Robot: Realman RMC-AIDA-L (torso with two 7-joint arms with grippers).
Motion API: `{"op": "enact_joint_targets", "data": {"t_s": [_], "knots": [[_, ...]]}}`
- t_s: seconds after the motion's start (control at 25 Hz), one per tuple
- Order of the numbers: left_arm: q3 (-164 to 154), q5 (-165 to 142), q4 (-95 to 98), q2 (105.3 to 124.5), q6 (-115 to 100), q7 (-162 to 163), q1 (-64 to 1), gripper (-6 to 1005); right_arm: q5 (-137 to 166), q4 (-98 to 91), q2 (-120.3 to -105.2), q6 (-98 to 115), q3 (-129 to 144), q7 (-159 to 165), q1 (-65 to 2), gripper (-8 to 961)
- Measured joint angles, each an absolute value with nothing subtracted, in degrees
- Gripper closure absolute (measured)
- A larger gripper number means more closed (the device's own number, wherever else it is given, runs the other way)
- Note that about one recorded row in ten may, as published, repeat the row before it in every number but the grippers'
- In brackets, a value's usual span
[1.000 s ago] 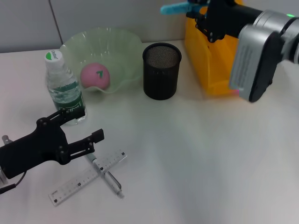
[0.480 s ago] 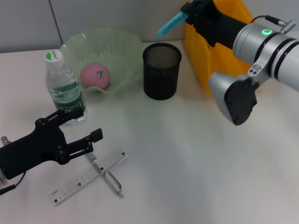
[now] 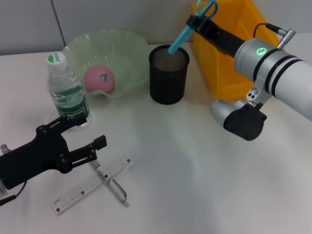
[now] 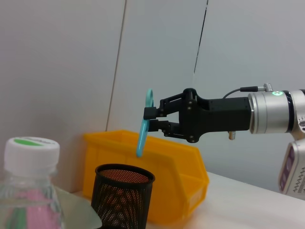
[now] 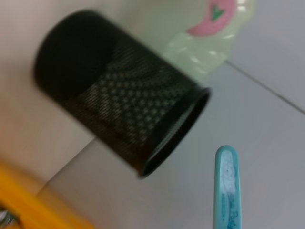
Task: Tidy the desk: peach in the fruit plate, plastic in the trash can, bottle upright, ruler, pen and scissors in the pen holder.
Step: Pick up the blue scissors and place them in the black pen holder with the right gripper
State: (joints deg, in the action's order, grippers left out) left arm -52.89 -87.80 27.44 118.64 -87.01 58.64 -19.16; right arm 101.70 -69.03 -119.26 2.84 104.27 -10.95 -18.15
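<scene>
Pen holder (image 3: 168, 74) stands toward the desk's (image 3: 204, 175) far edge, mid-width; fruit plate (image 3: 108, 61) just beside it on the left with the peach (image 3: 99, 79) in it, trash can (image 3: 229, 53) close on its right. Bottle (image 3: 67, 92) upright at the plate's near-left side. Ruler (image 3: 91, 185) and pen (image 3: 110, 183) lie crossed near the near-left corner, left gripper (image 3: 100, 142) just over them; scissors (image 3: 187, 28), held in the right gripper (image 3: 199, 22), hang tilted above the holder's mouth.

Right claw (image 3: 194, 21), scissors (image 3: 187, 30) above pen holder (image 3: 168, 74)
</scene>
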Motion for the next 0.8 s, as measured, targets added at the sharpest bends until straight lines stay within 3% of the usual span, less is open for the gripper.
{"op": "enact_joint_targets", "data": {"t_s": [0.8], "knots": [[-52.85,-87.79,25.53,118.65,-87.01,56.44,-19.15,159,116.42,-67.32,-119.27,-2.98,110.68,-10.72,-18.06,715]]}}
